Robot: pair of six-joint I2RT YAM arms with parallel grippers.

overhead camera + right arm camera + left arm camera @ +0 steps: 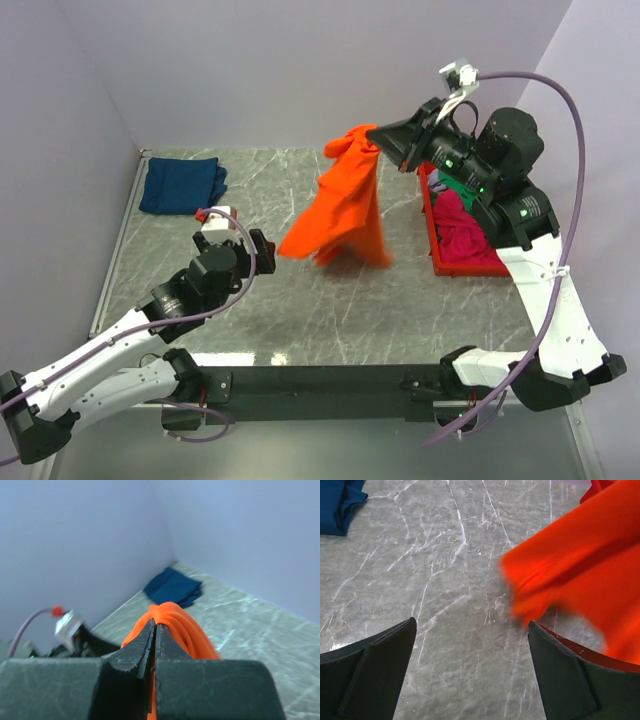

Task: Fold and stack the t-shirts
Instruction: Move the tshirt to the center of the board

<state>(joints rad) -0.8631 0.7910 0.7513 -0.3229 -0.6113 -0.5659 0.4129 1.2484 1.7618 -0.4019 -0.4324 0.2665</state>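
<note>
Aloft, one orange t-shirt (345,200) pinched by right jaws, left jaws spread, one navy t-shirt (182,185).

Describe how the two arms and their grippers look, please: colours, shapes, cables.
The left arm and right arm have white shells and black joints. A lilac cable runs along each. The left gripper and right gripper have broad black fingers; green lights dot the right wrist.

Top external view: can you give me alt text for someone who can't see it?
The right gripper, shut, holds an orange t-shirt dangling above a grey marble table, with the left gripper low beside its hem. A folded navy t-shirt lies in the far left corner, and a red bin at right holds pink cloth.
</note>
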